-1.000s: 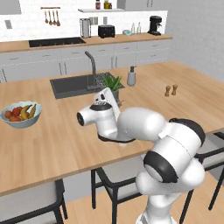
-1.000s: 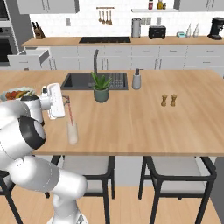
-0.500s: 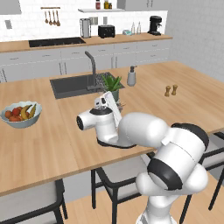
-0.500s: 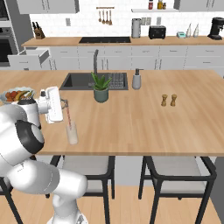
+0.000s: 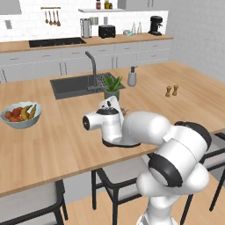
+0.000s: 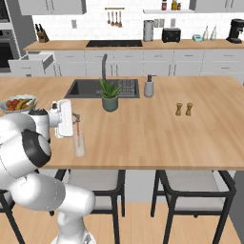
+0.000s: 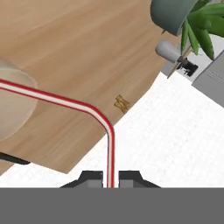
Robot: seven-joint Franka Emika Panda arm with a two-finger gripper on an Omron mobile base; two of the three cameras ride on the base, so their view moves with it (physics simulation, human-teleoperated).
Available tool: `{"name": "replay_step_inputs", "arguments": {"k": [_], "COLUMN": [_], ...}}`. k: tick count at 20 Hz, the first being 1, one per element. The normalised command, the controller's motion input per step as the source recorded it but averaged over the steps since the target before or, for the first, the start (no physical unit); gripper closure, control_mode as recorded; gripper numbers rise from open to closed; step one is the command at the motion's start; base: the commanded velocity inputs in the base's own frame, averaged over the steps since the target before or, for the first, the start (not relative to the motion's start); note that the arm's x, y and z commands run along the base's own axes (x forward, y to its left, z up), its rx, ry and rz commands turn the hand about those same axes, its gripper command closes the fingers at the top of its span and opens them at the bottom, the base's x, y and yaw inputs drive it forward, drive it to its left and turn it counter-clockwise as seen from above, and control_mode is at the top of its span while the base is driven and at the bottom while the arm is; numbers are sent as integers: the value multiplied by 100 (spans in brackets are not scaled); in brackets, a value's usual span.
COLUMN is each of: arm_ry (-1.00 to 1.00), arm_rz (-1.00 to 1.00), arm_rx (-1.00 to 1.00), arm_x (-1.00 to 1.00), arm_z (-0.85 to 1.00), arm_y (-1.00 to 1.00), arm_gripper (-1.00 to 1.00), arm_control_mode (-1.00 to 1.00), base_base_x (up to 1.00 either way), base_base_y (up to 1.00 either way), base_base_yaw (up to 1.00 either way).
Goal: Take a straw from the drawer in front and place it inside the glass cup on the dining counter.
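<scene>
**Straw held over the cup, release not yet made**

Gripper (image 7: 111, 178) fingers are pinched together on the short bent end of the straw (image 7: 70, 104), which rises between the two dark tips in the hand view, turns at the elbow and runs off toward the glass cup (image 7: 13, 105). In the right base view the gripper (image 6: 75, 117) sits just above the cup (image 6: 79, 143), and the red straw (image 6: 77, 135) hangs down into it; whether its lower end touches the bottom of the glass cannot be told. The cup stands near the front edge of the dining counter (image 6: 157, 128), well apart from the sink (image 6: 86, 88).

What could go wrong, as a judgement:
- The straw is thin and light and leans across the rim. Letting go while most of its length is outside the glass could let it tip over the rim and fall to the counter or floor.
- The glass is small and close to the edge. A sideways drag from the hand, or the straw levering on the rim, could topple it or slide it off.
- The straw could cling to a fingertip and lift out again as the hand pulls away.

Count, moving outward: one straw, one glass cup, one potted plant (image 6: 110, 96), one soap bottle (image 6: 149, 87), two small shakers (image 6: 184, 109), one fruit bowl (image 6: 18, 103), one sink with one tap (image 6: 104, 66), one open drawer (image 6: 32, 63) on the far cabinets, three chairs (image 6: 195, 183) under the near edge.
</scene>
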Motion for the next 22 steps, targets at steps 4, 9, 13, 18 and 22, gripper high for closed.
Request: {"name": "replay_step_inputs", "arguments": {"k": [4, 9, 13, 18, 22], "arm_ry": [2, 1, 0, 0, 1], "arm_rz": [0, 0, 0, 0, 0], "arm_rx": [8, 6, 4, 4, 11], "arm_x": [-11, -15, -3, -6, -20], "arm_z": [-22, -15, -4, -1, 0], "arm_y": [-1, 0, -8, -8, 0], "arm_gripper": [100, -100, -100, -100, -100], "arm_control_mode": [-100, -100, -100, -100, -100], "base_base_x": [0, 0, 0, 0, 0], "base_base_y": [0, 0, 0, 0, 0], "base_base_yaw": [0, 0, 0, 0, 0]}}
